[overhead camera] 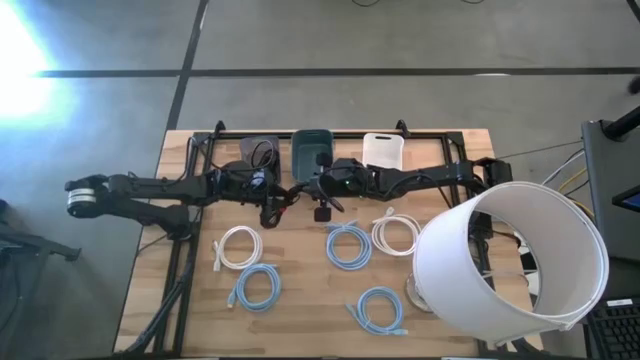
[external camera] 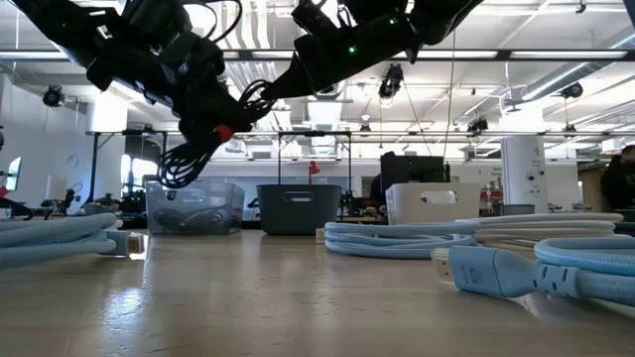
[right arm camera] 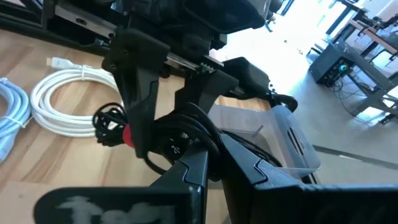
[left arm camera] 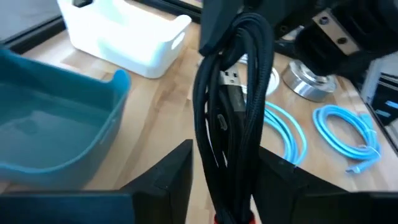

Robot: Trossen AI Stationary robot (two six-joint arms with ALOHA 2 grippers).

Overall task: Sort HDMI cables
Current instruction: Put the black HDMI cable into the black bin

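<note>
A black USB cable coil [overhead camera: 281, 203] is up in the air between both grippers, in front of the bins. My left gripper [overhead camera: 272, 200] is shut on it, and so is my right gripper [overhead camera: 305, 190]. In the low view the coil [external camera: 189, 159] hangs clear of the table. Two white coils [overhead camera: 237, 245] [overhead camera: 395, 233] and three light blue coils [overhead camera: 258, 287] [overhead camera: 348, 243] [overhead camera: 380, 308] lie flat on the wood. Another black cable [overhead camera: 263, 152] lies in the clear bin. My left gripper [left arm camera: 227, 186] pinches the black coil between its two fingers near a red band [left arm camera: 233, 218], with several strands in the hold. The strands [left arm camera: 233, 124] run out along the fingers toward the other gripper. The coil is lifted clear, and a loop of it [external camera: 184, 164] hangs below. My right gripper [right arm camera: 214, 171] pinches the loops of the same coil [right arm camera: 193, 134] between its two fingers, right beside the left gripper's fingers [right arm camera: 140, 118]. It comes at the coil from the table's right. The coil hangs clear of the table.
Three bins stand along the far edge: clear [overhead camera: 258, 148], dark teal [overhead camera: 313, 150] and white [overhead camera: 382, 150]. A large white cylinder [overhead camera: 510, 260] on a metal base [left arm camera: 305, 81] fills the near right corner. Bare wood shows between the coils.
</note>
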